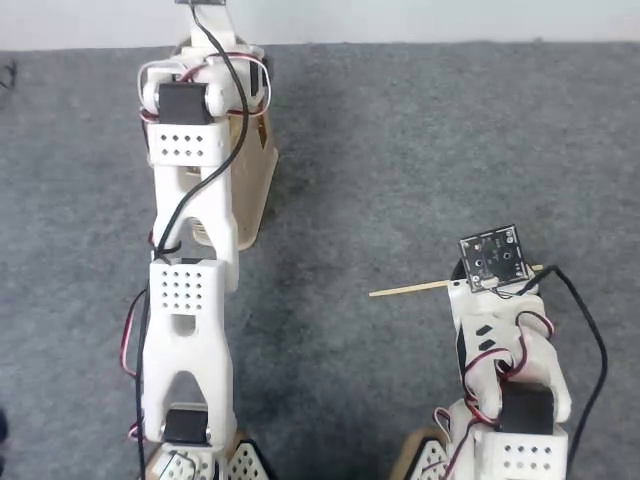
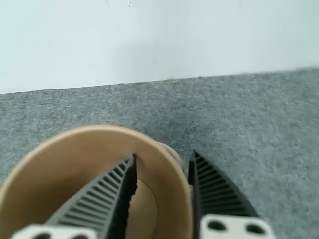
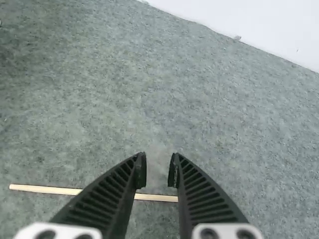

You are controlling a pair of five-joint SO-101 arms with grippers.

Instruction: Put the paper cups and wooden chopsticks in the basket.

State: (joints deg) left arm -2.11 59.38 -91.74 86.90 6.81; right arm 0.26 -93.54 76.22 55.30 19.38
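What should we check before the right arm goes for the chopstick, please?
1. Right gripper open: ok, a gap shows between its tips.
2. Wooden chopstick lying flat and free on the carpet: ok.
3. Right gripper lined up with the chopstick: ok, it crosses just beneath the fingertips in the right wrist view.
4. Left gripper holding the paper cup securely: cannot tell; it sits at the cup's rim.
5. Where the basket stands for the drop: cannot tell.
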